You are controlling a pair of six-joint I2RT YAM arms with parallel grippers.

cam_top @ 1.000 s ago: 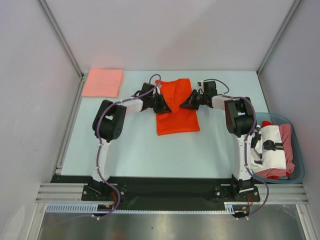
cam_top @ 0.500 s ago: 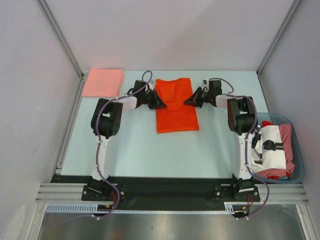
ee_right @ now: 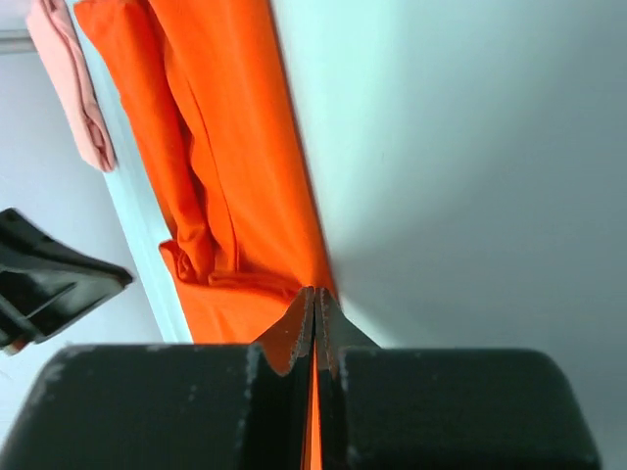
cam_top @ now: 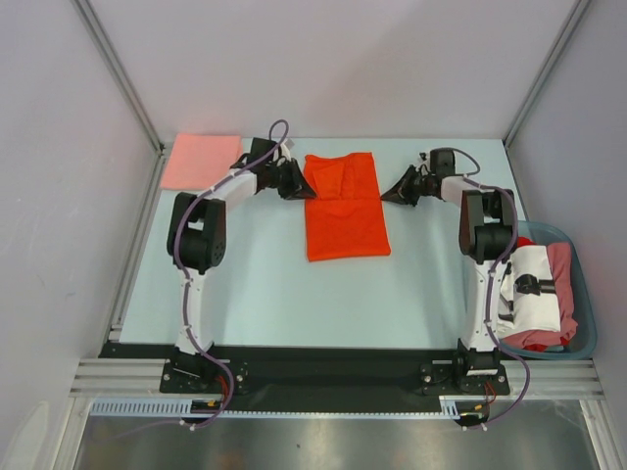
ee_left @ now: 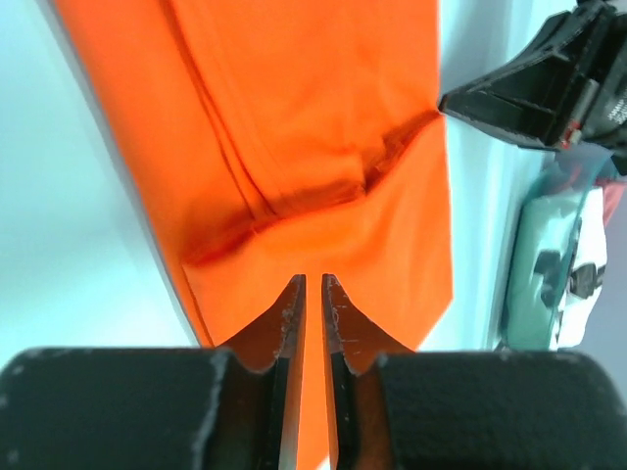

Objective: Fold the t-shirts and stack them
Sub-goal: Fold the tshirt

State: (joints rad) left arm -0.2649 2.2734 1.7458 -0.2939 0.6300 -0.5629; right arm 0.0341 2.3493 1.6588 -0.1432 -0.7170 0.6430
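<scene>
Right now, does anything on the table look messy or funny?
Yes. The orange shirt in the middle of the table isn't flat: where it's folded over, there's a bunched, wrinkly ridge. Also, the shirts in the blue tub on the right are heaped in a jumble, not folded.

Left gripper (ee_left: 313, 282) jaws narrowly parted over creased orange-red t-shirt (ee_left: 323, 127).
</scene>
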